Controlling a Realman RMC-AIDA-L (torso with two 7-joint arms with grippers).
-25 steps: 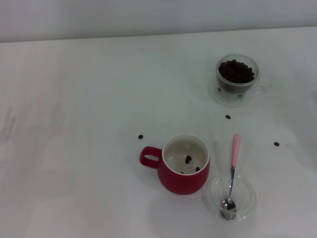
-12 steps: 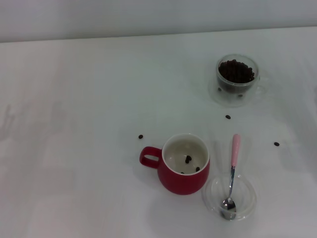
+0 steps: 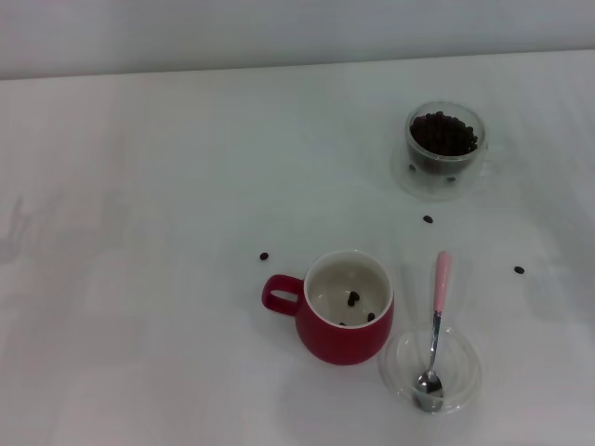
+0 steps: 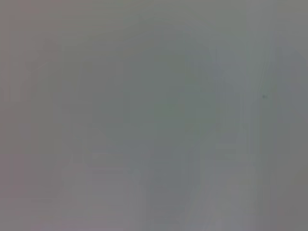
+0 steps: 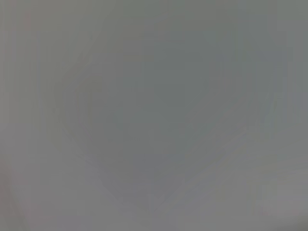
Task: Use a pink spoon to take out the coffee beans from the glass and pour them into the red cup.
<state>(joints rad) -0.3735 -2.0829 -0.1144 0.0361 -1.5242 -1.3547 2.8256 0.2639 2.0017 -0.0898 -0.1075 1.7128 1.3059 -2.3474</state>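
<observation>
In the head view the red cup [image 3: 342, 311] stands near the front middle of the white table, handle to the left, with a few coffee beans inside. The pink spoon [image 3: 435, 325] rests to its right, metal bowl down in a shallow clear dish [image 3: 460, 372] and pink handle pointing away from me. The glass [image 3: 444, 149] stands at the back right, filled with coffee beans [image 3: 443, 133]. Neither gripper shows in any view; both wrist views show only a blank grey surface.
Three loose beans lie on the table: one left of the red cup [image 3: 264, 255], one below the glass [image 3: 428, 219], one at the right [image 3: 519, 269]. The table's far edge [image 3: 279, 67] meets a pale wall.
A faint dark shape at the right edge of the head view a second ago is gone now. The cup, spoon, dish and glass have not moved.
</observation>
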